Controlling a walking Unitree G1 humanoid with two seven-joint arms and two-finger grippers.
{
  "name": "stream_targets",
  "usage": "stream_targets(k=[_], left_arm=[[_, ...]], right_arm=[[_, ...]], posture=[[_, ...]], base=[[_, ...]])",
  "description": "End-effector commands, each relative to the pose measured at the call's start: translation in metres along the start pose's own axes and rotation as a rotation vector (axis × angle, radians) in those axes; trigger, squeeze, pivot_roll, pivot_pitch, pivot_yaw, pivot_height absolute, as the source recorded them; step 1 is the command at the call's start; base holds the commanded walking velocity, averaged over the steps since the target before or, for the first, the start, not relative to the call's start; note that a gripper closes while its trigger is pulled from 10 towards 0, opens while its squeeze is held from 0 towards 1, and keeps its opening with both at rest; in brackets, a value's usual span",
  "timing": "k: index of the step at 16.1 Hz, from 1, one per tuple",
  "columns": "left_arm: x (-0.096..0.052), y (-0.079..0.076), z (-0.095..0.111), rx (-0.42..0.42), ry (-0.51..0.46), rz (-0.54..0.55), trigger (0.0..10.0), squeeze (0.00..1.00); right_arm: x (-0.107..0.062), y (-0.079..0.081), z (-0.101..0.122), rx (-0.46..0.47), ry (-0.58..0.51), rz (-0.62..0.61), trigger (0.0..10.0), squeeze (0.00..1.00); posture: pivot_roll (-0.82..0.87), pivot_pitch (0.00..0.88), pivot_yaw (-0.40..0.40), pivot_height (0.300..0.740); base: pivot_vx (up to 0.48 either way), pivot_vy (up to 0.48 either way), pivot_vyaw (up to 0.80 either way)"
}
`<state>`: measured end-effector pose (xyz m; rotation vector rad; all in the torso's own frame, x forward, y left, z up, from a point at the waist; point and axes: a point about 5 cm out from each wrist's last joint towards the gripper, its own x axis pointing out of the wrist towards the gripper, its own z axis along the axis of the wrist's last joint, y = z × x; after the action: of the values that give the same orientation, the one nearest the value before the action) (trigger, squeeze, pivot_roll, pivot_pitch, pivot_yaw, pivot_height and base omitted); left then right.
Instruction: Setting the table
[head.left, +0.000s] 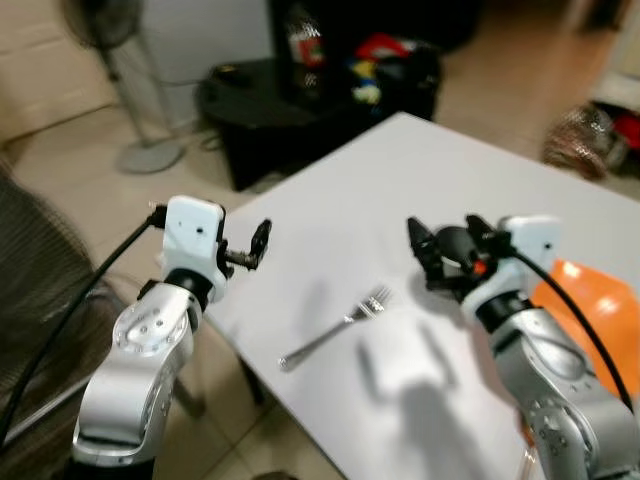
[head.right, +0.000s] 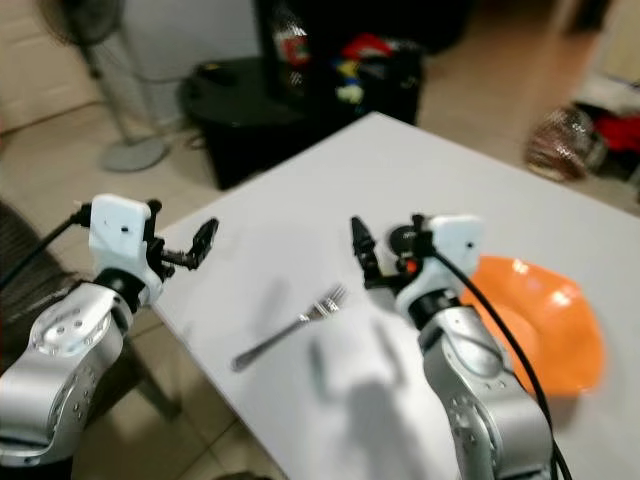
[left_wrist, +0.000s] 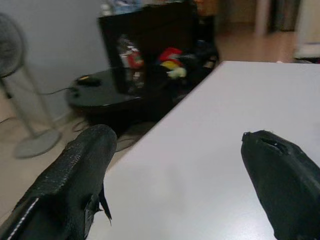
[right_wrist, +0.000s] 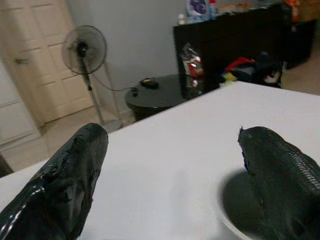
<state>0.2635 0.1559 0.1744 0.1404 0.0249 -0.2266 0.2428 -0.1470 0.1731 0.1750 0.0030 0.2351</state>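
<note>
Pedestal fan, black side table

both arms are silver metal with rounded joint housings, each topped by a boxy white wrist block. left gripper and right gripper have two long black fingers with a textured, slightly pebbled surface. a black cable loops off each wrist toward 6 o'clock, and there's a small orange-red spot on the right wrist
</note>
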Motion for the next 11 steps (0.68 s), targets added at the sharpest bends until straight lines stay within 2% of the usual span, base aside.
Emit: stream_targets(k=[1,4,7,8,11], left_arm=[[-0.0018,0.0056,-0.0023,0.011,0.014,0.022,10.0,0.0],[0.0004,0.0051,-0.0003,0.008,0.002,0.019,10.0,0.0],[0.0021,0.005,0.0008,-0.003,-0.004,0.023,10.0,0.0],[0.0021,0.0052,0.0008,-0.003,-0.005,0.023,10.0,0.0],[-0.0004,0.0047,0.0011,-0.005,-0.008,0.016,10.0,0.0]], right_arm=[[0.002,0.0049,-0.001,0.005,0.001,0.01,10.0,1.0],[0.002,0.001,-0.0003,-0.032,-0.011,-0.011,10.0,1.0],[0.0013,-0.001,-0.0012,-0.014,-0.013,-0.028,10.0,1.0],[0.0014,-0.0014,-0.0018,-0.006,-0.012,-0.032,10.0,1.0],[0.0028,-0.001,-0.0034,0.0,-0.007,-0.029,10.0,1.0]], posture=[[0.08,0.0,0.032,0.74],[0.07,0.0,0.044,0.74],[0.07,0.0,0.041,0.74],[0.07,0.0,0.038,0.74],[0.07,0.0,0.033,0.74]], base=[[0.0,0.0,0.8],[0.0,0.0,0.68],[0.0,0.0,0.0],[0.0,0.0,0.48],[0.0,0.089,0.8]])
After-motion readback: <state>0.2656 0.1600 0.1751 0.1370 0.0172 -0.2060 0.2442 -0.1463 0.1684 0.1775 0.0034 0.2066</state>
